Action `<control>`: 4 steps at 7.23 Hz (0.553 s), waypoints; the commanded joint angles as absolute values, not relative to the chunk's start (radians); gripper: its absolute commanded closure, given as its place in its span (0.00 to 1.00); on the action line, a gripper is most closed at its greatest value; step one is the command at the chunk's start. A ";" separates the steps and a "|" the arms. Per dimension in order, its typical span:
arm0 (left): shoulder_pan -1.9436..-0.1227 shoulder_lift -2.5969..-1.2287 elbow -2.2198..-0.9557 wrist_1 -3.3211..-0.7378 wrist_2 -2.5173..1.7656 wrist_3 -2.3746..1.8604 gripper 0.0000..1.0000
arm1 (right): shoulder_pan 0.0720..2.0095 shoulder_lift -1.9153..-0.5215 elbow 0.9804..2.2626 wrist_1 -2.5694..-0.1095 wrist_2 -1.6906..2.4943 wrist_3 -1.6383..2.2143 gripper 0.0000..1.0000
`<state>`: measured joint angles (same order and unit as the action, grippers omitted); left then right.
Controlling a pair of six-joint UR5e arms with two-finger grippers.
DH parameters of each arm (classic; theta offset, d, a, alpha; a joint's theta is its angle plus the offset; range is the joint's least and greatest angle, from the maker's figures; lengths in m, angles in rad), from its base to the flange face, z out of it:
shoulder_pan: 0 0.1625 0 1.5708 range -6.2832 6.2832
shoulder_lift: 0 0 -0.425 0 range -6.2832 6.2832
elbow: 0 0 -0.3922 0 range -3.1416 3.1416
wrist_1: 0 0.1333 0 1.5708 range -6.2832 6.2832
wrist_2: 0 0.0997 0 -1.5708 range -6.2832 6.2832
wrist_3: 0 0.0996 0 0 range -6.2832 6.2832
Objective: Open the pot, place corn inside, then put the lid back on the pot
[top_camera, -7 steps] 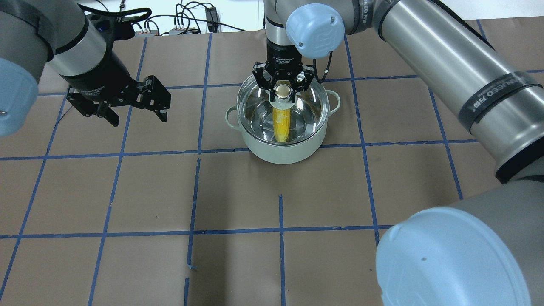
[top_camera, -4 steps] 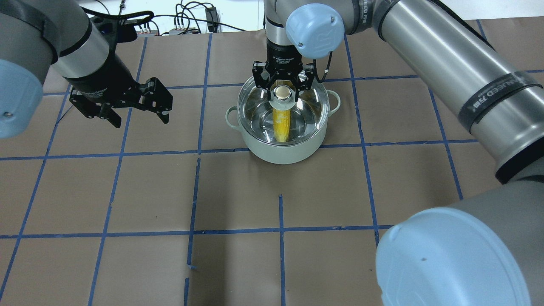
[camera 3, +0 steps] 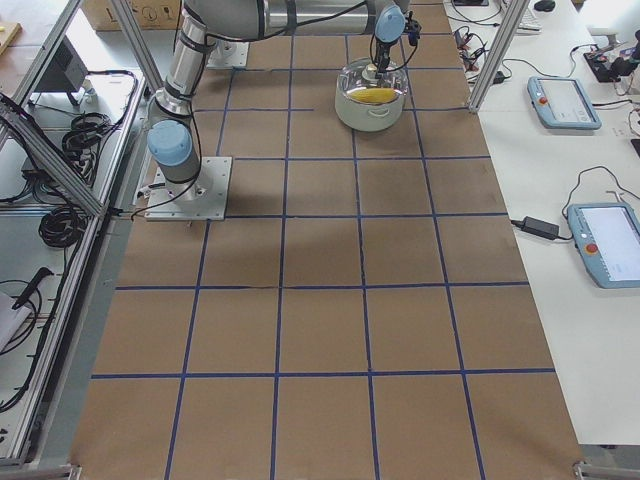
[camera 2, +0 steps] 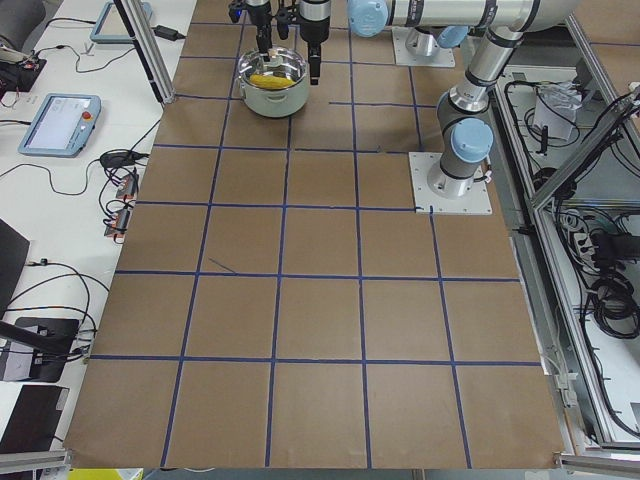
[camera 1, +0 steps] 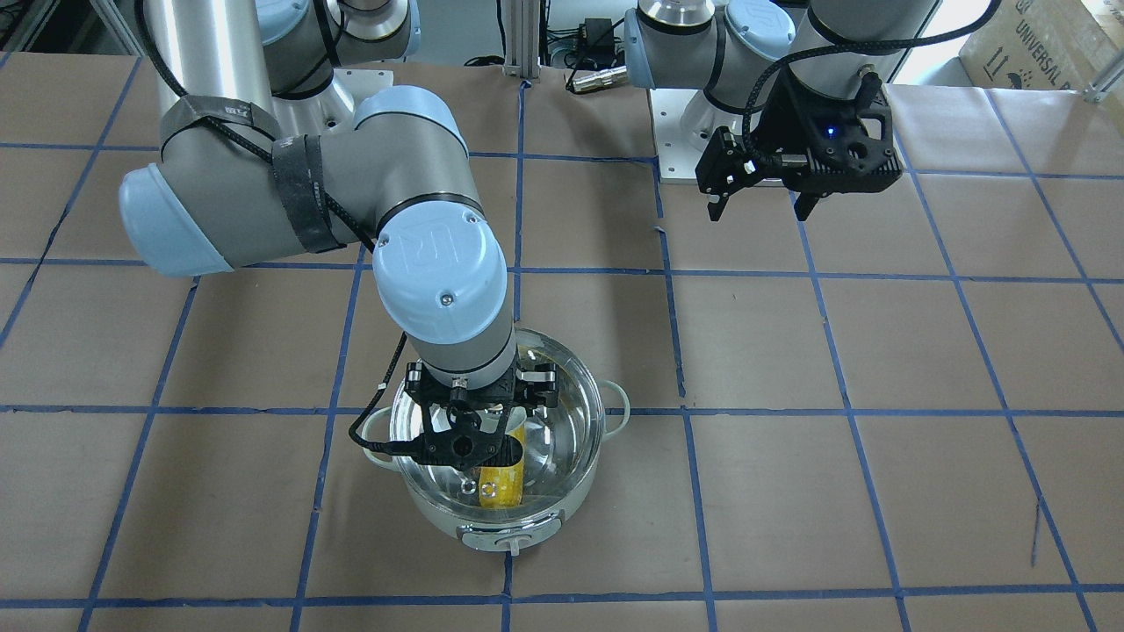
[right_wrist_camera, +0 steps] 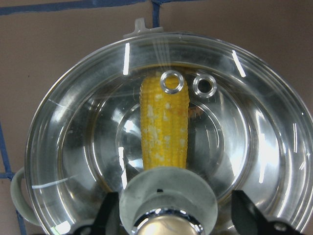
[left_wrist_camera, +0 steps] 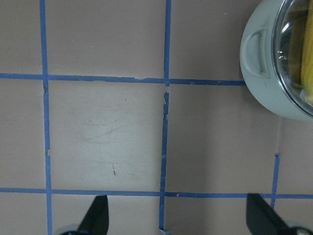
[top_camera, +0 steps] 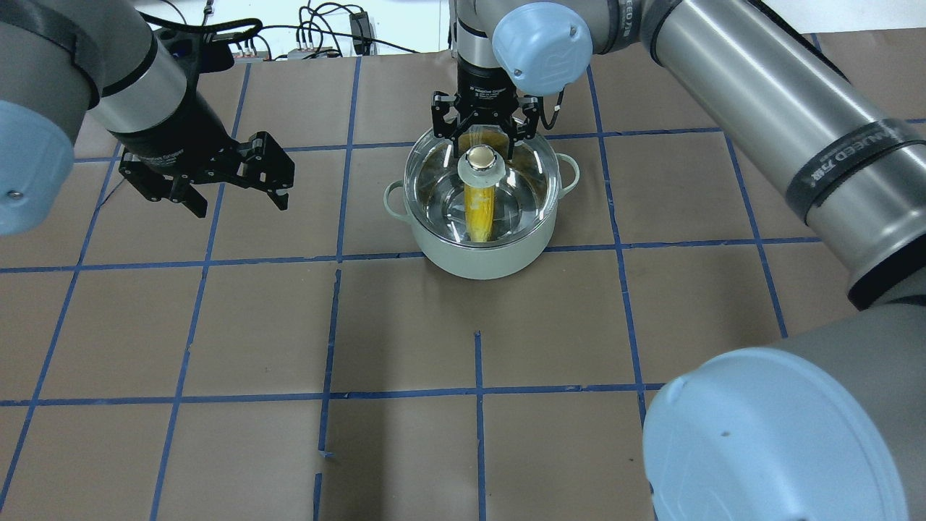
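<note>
The pale mint pot [top_camera: 477,255] stands on the table with the clear glass lid [top_camera: 524,181] seated on it. The yellow corn [top_camera: 479,206] lies inside and shows through the glass. It also shows in the right wrist view [right_wrist_camera: 165,127]. My right gripper [top_camera: 482,136] is open just above the lid's ball knob [top_camera: 481,158], its fingers [right_wrist_camera: 244,215] spread on either side and clear of the knob. My left gripper [top_camera: 239,205] is open and empty, above the table to the left of the pot [left_wrist_camera: 259,73].
Brown paper with blue tape grid lines [top_camera: 337,260] covers the table. Cables and power strips [top_camera: 311,43] lie along the far edge. The pot's control knob [camera 1: 512,544] faces the operators' side.
My right gripper has opened wider at the lid's knob, and the lid stays on the pot. My left gripper stays open.
</note>
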<state>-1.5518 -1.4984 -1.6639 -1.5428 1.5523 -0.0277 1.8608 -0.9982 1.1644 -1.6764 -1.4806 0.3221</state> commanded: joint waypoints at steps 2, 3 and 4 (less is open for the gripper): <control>-1.552 -1.508 -1.663 -1.540 1.551 -0.031 0.00 | 1.862 -0.965 1.150 -1.695 -1.479 0.377 0.15; -1.552 -1.508 -1.664 -1.540 1.551 -0.031 0.00 | 1.862 -0.963 1.158 -1.695 -1.482 0.376 0.15; -1.552 -1.506 -1.664 -1.540 1.551 -0.031 0.00 | 1.862 -0.965 1.160 -1.695 -1.485 0.374 0.15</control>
<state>-1.5524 -1.5066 -1.6639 -1.5402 1.5509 -0.0306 1.8619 -0.9660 1.1562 -1.6936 -1.4812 0.3724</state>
